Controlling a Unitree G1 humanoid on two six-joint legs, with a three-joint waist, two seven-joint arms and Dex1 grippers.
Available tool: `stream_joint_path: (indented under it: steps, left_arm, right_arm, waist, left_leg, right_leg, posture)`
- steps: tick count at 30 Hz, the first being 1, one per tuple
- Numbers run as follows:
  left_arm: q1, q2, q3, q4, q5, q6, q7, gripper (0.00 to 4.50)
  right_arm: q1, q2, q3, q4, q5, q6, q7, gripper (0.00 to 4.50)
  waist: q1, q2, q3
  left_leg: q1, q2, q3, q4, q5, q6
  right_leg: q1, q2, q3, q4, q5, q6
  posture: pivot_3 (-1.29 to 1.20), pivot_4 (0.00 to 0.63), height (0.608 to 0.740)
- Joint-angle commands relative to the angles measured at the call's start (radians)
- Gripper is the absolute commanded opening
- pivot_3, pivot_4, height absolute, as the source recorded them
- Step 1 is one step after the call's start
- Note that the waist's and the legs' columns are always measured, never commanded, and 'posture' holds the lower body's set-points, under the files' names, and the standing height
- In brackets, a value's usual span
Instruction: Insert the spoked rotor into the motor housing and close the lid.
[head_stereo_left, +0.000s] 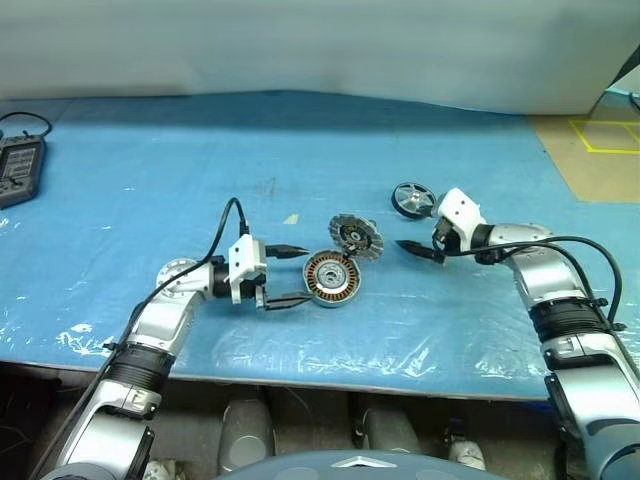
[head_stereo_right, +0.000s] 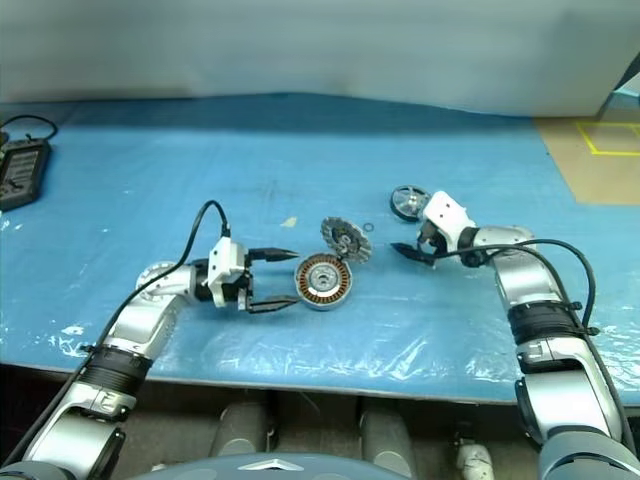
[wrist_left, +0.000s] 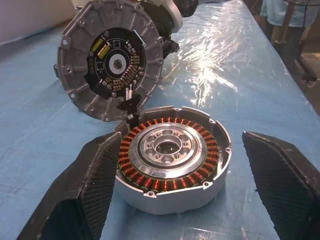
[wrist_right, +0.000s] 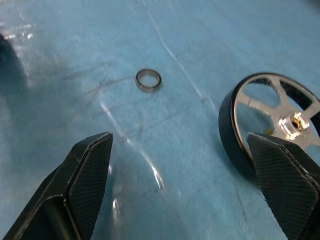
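Note:
The motor housing (head_stereo_left: 331, 277) lies flat on the blue table, its copper windings (wrist_left: 150, 131) facing up. Behind it the lid (head_stereo_left: 356, 237) stands tilted on edge against it, and its dark-centred ribbed face (wrist_left: 112, 60) looks toward the left wrist view. My left gripper (head_stereo_left: 290, 275) is level and open, one finger on each side of the housing's left edge and nothing in its grip. The spoked rotor (head_stereo_left: 410, 199) sits tilted farther right. My right gripper (head_stereo_left: 420, 240) hovers open just in front of the rotor (wrist_right: 272, 125), with one finger (wrist_right: 287, 175) overlapping its rim in the right wrist view.
A small dark ring (head_stereo_right: 367, 227) lies loose on the table between the lid and the rotor. A black controller with a cable (head_stereo_left: 20, 170) sits at the far left. At the right, yellow tape (head_stereo_left: 605, 135) marks a brown patch of the tabletop.

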Motion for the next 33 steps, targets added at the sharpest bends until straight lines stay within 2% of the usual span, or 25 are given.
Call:
stream_joint_path:
  steps: [1,12,25,33]
  left_arm:
    - [0.001,0.012,0.025,-0.022,-0.011,-0.014,0.002,4.04]
    - [0.032,0.019,0.029,-0.013,0.001,-0.038,0.013,4.04]
    - [0.040,0.027,0.028,-0.031,0.006,-0.029,0.033,4.04]
    - [0.050,0.034,0.029,-0.031,0.007,-0.032,0.038,4.04]
  right_arm:
    - [-0.019,0.029,-0.024,-0.007,0.031,-0.026,0.001,4.50]
    - [0.002,0.125,-0.043,0.007,0.095,0.042,-0.003,4.50]
    - [-0.097,0.231,-0.073,0.302,0.081,-0.023,-0.071,4.50]
    - [-0.171,0.260,-0.073,0.444,0.054,-0.074,-0.082,4.50]
  waist:
    - [0.002,0.000,0.000]
    - [0.001,0.000,0.000]
    - [0.000,0.000,0.000]
    - [0.001,0.000,0.000]
  left_leg:
    - [0.000,0.000,0.000,0.000,0.000,0.000]
    - [0.000,0.000,0.000,0.000,0.000,0.000]
    - [0.000,0.001,0.000,0.000,0.000,0.000]
    - [0.000,0.001,0.001,0.000,0.000,0.000]
  right_leg:
    - [0.000,0.000,0.000,0.000,0.000,0.000]
    - [0.000,0.000,0.000,0.000,0.000,0.000]
    - [0.000,0.000,-0.001,0.000,0.000,0.000]
    - [0.000,0.000,-0.001,0.000,0.000,-0.001]
  posture:
    - [0.00,0.150,0.740]
    - [0.00,0.150,0.740]
    - [0.00,0.150,0.740]
    - [0.00,0.150,0.740]
